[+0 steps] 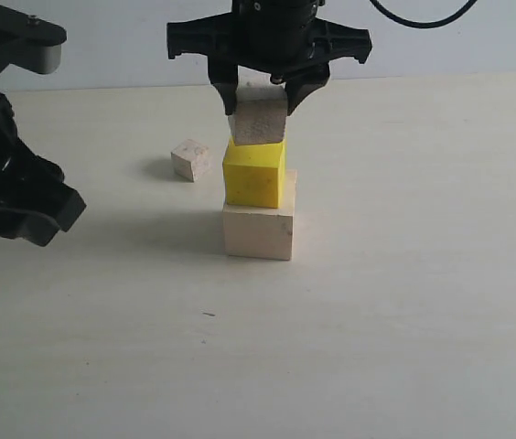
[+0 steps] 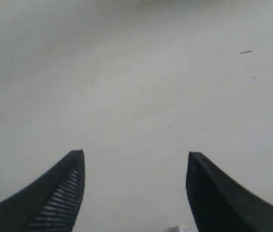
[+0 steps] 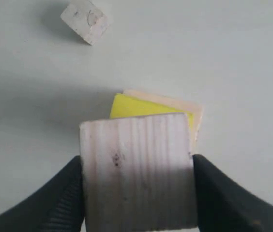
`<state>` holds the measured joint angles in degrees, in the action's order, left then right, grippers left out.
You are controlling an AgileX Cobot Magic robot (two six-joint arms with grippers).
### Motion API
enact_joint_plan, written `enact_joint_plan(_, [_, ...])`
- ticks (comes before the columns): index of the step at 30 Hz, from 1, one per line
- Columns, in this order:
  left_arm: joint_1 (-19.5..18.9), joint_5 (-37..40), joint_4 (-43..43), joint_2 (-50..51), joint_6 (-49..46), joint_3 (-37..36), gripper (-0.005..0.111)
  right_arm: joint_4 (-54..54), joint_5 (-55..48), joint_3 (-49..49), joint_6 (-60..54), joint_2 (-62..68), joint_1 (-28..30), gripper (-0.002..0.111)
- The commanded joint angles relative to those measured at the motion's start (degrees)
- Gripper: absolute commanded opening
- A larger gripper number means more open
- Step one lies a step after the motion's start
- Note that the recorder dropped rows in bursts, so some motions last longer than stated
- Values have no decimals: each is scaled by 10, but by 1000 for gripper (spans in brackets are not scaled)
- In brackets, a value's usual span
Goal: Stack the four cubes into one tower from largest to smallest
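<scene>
Your right pincer (image 1: 260,101) hangs over the middle of a pale, matte bench (image 1: 404,302), whose surface is bare apart from a few tiny dark specks. A plain grey-blue wall (image 1: 112,46) runs behind it. That pincer is spread wide and clamped on the small wood cube (image 1: 260,119), one finger pressed flat against each side. The cube sits slightly askew, and its underside meets the top of the yellow cube (image 1: 254,174); you cannot tell whether it already bears on it. The yellow cube rests on the large wood cube (image 1: 258,231), turned a little off square. From your right wrist, the held cube covers most of the yellow one. The smallest wood cube (image 1: 190,159) lies alone on the bench, to the left of the stack and a little behind it. Your left pincer (image 2: 135,154) hovers well off to the left, fingers parted and empty over bare bench.
</scene>
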<state>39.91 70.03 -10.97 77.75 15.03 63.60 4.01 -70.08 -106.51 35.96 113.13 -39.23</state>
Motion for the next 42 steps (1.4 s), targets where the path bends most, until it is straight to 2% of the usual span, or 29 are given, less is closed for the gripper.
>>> enact_joint_plan(1, [0, -5, 12, -4, 4, -3, 59, 3, 1, -6, 70, -2, 0, 0])
enact_joint_plan(22, [0, -14, 15, -4, 4, -3, 59, 34, 1, -6, 151, 19, 0, 0])
enact_joint_plan(35, [0, -16, 15, -4, 4, -3, 59, 18, 1, -6, 151, 19, 0, 0])
enact_joint_plan(37, [0, -16, 15, -4, 4, -3, 59, 20, 1, -6, 151, 19, 0, 4])
enact_joint_plan(42, [0, -16, 15, -4, 4, -3, 59, 20, 1, -6, 151, 19, 0, 20])
